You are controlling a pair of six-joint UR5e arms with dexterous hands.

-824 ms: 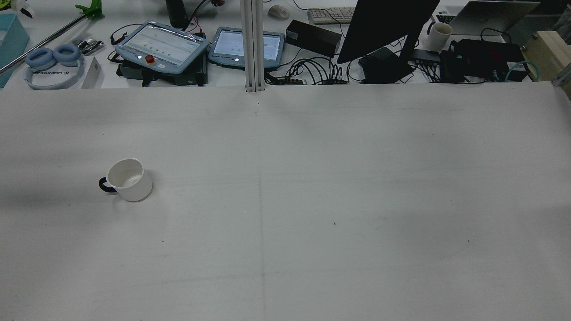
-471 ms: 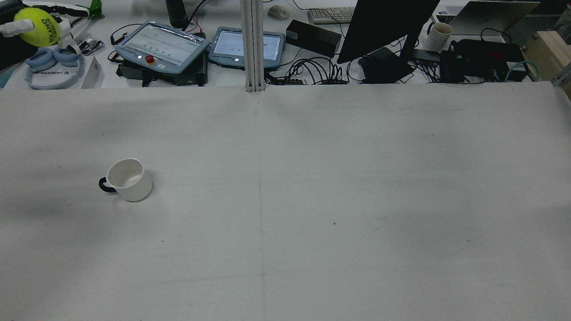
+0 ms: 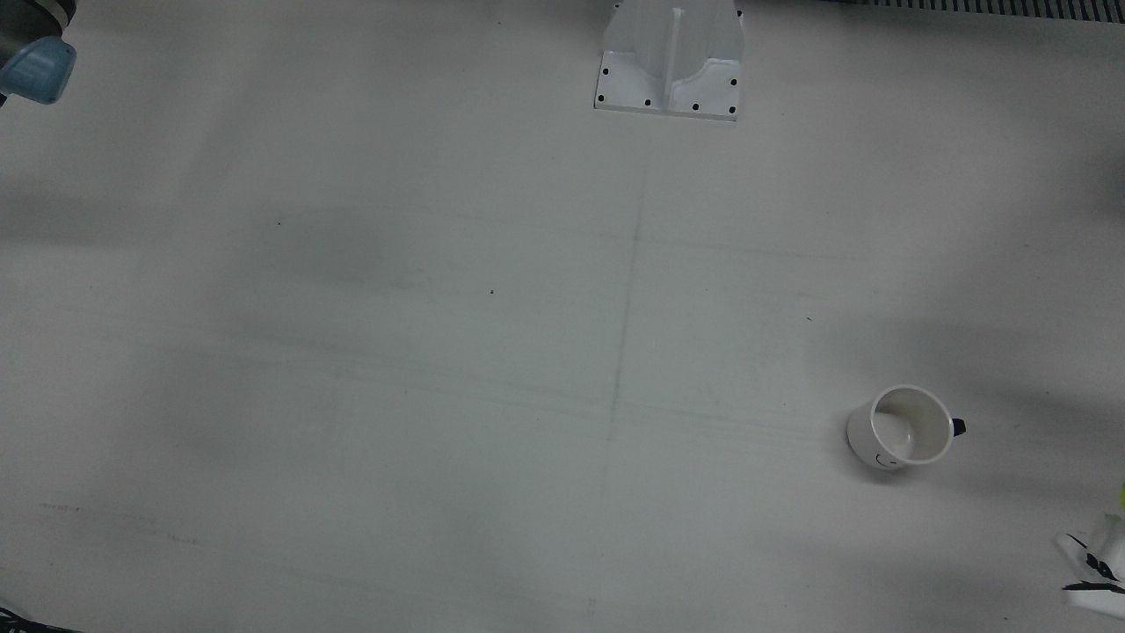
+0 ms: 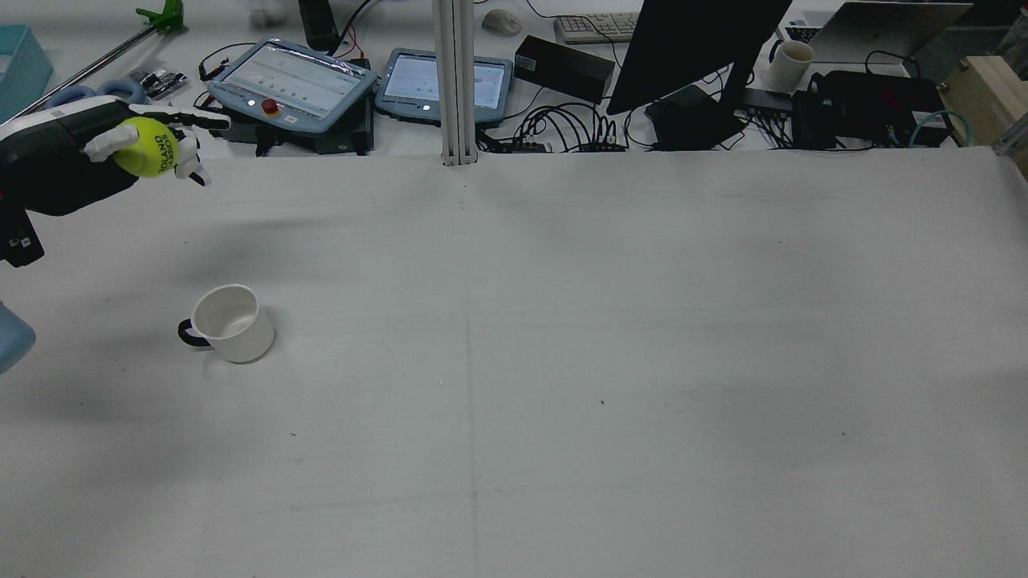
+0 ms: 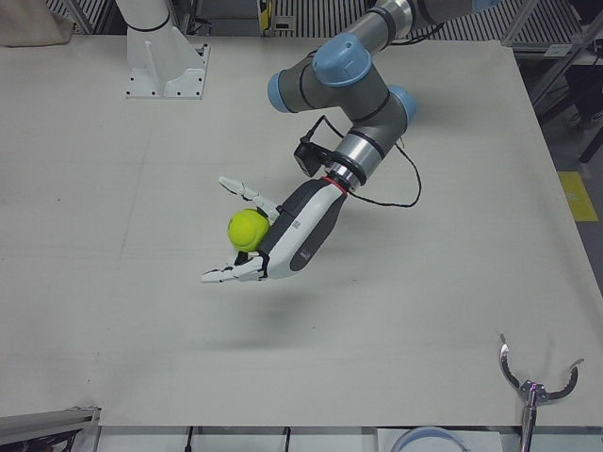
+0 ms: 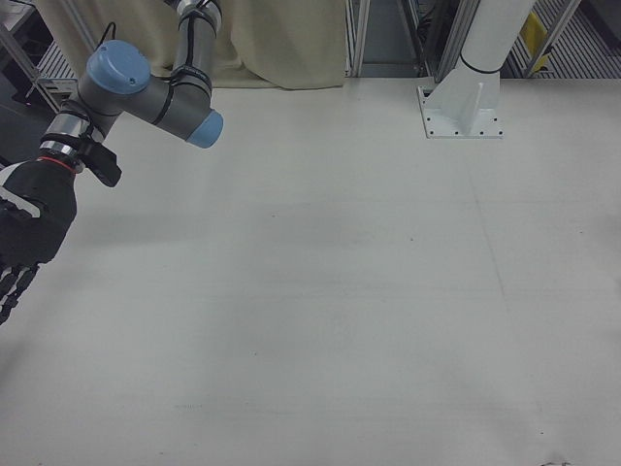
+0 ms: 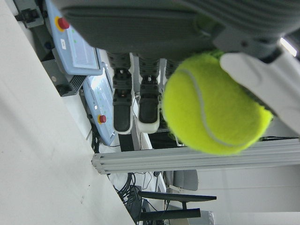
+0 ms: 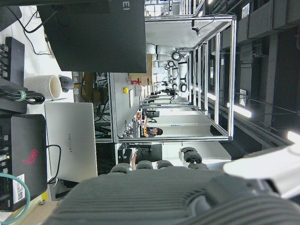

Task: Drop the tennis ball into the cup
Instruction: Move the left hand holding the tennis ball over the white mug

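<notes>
Holding the tennis ball (image 4: 145,147) against the palm, the left hand (image 4: 96,160) is seen in the rear view high over the far left part of the worktop (image 4: 562,321), several fingers stretched out straight while a thumb and the palm pinch the ball. The cup (image 4: 233,323) stands upright on the worktop, nearer the robot than the hand and slightly toward the centre, well apart from it, its dark handle turned outward to the left edge. Nothing is seen inside the cup. The left hand is judged far the nearer one. The right hand (image 6: 24,238) is held off the opposite edge, apparently empty; its finger spread cannot be told.
</notes>
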